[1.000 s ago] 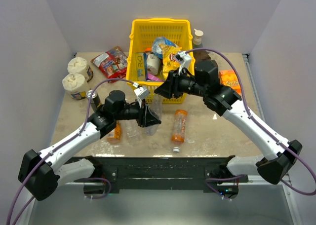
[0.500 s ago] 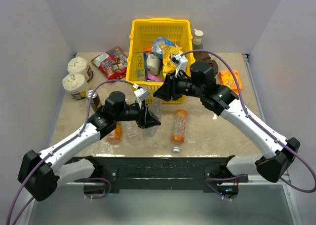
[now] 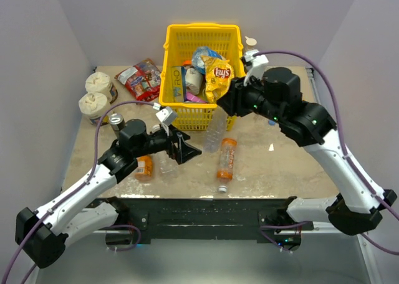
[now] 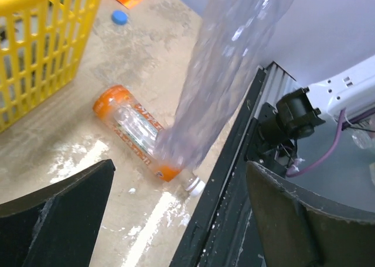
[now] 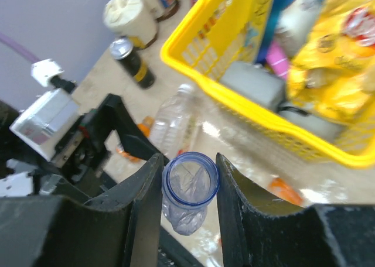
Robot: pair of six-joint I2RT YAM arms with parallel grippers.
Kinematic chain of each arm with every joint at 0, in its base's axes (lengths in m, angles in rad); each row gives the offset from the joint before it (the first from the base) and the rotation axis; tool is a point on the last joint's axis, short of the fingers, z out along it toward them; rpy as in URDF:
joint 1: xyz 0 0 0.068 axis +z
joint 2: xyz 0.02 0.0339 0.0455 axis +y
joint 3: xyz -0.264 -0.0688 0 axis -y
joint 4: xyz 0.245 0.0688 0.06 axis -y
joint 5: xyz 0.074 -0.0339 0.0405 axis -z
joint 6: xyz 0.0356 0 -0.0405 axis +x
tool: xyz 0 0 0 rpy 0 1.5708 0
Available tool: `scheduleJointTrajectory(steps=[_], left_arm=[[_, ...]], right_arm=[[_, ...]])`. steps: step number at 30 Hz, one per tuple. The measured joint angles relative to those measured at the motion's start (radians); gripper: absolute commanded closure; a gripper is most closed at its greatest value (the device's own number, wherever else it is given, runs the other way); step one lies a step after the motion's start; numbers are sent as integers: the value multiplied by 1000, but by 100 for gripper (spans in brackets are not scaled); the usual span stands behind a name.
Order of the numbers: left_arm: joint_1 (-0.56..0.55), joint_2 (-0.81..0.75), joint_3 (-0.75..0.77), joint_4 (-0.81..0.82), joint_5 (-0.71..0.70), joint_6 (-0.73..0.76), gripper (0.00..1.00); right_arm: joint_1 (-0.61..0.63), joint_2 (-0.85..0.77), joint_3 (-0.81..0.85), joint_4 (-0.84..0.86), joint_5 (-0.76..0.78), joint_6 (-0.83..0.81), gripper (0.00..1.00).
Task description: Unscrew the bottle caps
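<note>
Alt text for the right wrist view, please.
The right gripper is shut on the open, capless neck of a clear bottle. Below it are a yellow basket of snacks, a second clear bottle lying capped, and a dark can.

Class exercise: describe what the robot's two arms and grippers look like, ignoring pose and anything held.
The left arm and right arm match: white shells with black joints and black bases. A purple cable loops along each. A small white box sits at each wrist. The fingers are flat, black, wedge-shaped.

Table (image 3: pixel 283 169) lies open right of the orange-label bottle (image 3: pixel 225 159), yellow basket (image 3: pixel 191 116) blocking behind.
</note>
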Motion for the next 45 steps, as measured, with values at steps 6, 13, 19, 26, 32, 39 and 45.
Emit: scheduleJointTrajectory(steps=[6, 13, 19, 26, 32, 39, 45], left_arm=[[44, -93, -35, -5, -79, 0, 0], [71, -113, -35, -41, -172, 2, 0], [72, -126, -35, -95, -229, 2, 0], [76, -143, -35, -116, -277, 2, 0], [81, -122, -32, -129, -299, 3, 0], [89, -109, -27, -134, -320, 10, 0], [98, -89, -18, -136, -332, 24, 0]], right_arm=[[0, -73, 76, -142, 258, -53, 100], [-8, -133, -114, -74, 544, -77, 100], [-121, -138, -373, 135, 605, -113, 100], [-201, -130, -538, 456, 637, -196, 100], [-225, -16, -587, 675, 631, -250, 100], [-261, 130, -593, 816, 621, -264, 100], [-304, 186, -593, 890, 622, -254, 100]])
